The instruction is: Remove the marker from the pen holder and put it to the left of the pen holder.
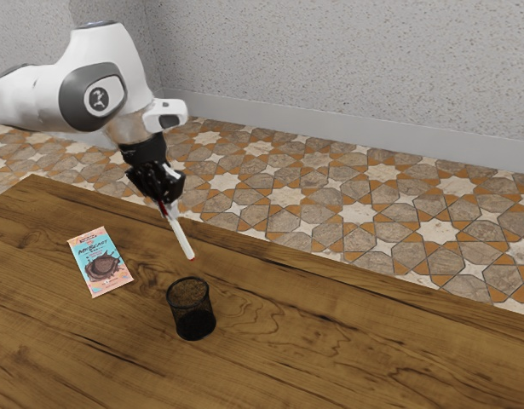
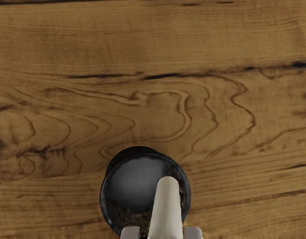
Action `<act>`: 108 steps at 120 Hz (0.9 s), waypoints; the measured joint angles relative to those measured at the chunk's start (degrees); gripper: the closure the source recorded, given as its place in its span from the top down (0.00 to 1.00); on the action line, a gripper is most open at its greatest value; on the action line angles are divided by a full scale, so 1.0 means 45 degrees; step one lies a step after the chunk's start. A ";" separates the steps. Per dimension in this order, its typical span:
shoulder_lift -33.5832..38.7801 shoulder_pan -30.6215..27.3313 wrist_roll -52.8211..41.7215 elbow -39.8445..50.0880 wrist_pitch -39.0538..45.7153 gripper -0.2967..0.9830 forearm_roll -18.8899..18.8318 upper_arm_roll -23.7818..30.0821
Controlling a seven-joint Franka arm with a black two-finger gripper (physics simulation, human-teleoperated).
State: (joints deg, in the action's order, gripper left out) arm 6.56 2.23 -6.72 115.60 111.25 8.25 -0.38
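Observation:
The black gripper is high above the table, shut on the white marker, which hangs tilted with its red-tipped end down. That lower end is above the rim of the black mesh pen holder, apart from it. The pen holder stands upright on the table. In the wrist view the marker comes up between the fingertips of the gripper at the lower edge, and overlaps the opening of the pen holder below.
A blue and pink chocolate bar package lies flat on the wooden table, toward the exterior view's left of the pen holder. The table's far edge runs behind the pen holder, with the tiled floor beyond.

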 joint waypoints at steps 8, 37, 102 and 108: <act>0.0287 0.0043 0.0262 -0.0221 -0.1731 0.17 -0.0757 -0.0119; 0.0513 0.0002 0.1229 0.1437 -0.6043 0.16 -0.2351 -0.0544; -0.2651 -0.0034 0.3055 0.2396 -0.8839 0.26 -0.2077 -0.0299; -0.2816 -0.0002 0.3144 0.2240 -0.8755 0.35 -0.1944 -0.0344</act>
State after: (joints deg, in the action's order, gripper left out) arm -6.11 2.22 7.42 125.68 71.85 -0.50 -1.93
